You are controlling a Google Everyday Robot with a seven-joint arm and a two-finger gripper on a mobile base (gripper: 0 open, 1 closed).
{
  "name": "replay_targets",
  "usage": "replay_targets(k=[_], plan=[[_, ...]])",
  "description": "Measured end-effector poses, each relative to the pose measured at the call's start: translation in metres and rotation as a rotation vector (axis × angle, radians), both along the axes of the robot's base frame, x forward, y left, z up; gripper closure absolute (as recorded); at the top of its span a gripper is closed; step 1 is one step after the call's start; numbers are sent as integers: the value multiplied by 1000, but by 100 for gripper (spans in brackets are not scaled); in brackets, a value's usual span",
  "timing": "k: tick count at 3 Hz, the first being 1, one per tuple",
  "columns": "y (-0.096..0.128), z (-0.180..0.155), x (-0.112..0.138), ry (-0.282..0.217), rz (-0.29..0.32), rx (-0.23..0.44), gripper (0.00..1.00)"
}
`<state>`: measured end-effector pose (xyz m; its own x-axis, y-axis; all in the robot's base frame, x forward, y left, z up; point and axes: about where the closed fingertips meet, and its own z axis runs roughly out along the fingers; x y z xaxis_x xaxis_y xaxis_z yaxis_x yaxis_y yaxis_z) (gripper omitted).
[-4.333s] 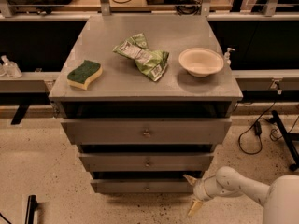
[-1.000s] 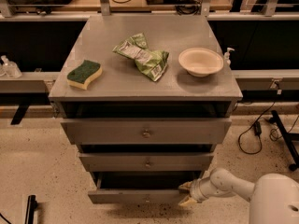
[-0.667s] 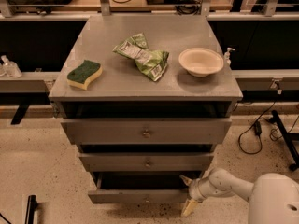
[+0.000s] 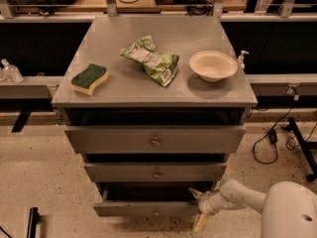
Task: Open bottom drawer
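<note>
Grey bottom drawer [image 4: 143,208] ajar — hand [image 4: 196,208] at right end, fingers [image 4: 199,223] apart; sponge [image 4: 89,78], bowl [image 4: 213,65] on cabinet [image 4: 124,89].

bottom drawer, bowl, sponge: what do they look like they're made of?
Bottom drawer: probably sheet metal, matte grey; thin flat front, same dull grey as the cabinet.
Bowl: cream, matte, thin rim; paper or plastic, cannot tell which.
Sponge: yellow foam with a green scouring layer on top.
Gripper, at the drawer's right end: pale shell that looks like plastic.
</note>
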<state>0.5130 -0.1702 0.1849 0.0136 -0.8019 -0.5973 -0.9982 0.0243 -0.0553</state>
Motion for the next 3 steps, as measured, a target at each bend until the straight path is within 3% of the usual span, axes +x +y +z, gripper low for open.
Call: replay_targets(k=[1,3], plan=[[2,-2,-20,33,44,-17,18],[11,7,-46,60,128,-49,65]])
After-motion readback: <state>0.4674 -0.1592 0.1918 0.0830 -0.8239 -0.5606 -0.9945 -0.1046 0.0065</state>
